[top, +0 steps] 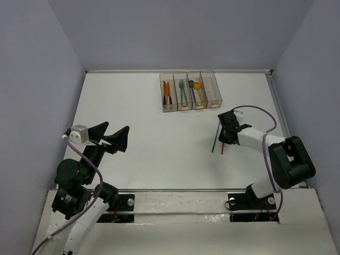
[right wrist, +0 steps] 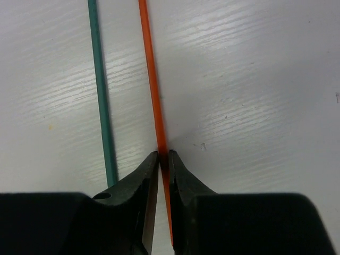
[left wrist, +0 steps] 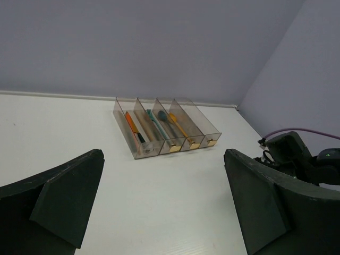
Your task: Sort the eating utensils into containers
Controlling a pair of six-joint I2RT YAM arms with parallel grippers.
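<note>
The containers (top: 190, 91) are four joined clear bins at the table's far middle, also in the left wrist view (left wrist: 164, 127). The leftmost holds an orange utensil (top: 167, 91), the second a teal fork (top: 182, 89), the third a blue spoon and an orange spoon (top: 197, 86); the rightmost looks empty. My right gripper (top: 226, 139) (right wrist: 164, 154) is shut on the thin handle of an orange utensil (right wrist: 151, 74) at the table surface. A teal utensil (right wrist: 101, 85) lies just left of it, untouched. My left gripper (top: 109, 136) (left wrist: 163, 155) is open and empty, raised at the near left.
A purple cable (top: 257, 111) loops over the right arm. A raised rail (top: 276, 101) borders the table's right edge. Grey walls enclose the table on three sides.
</note>
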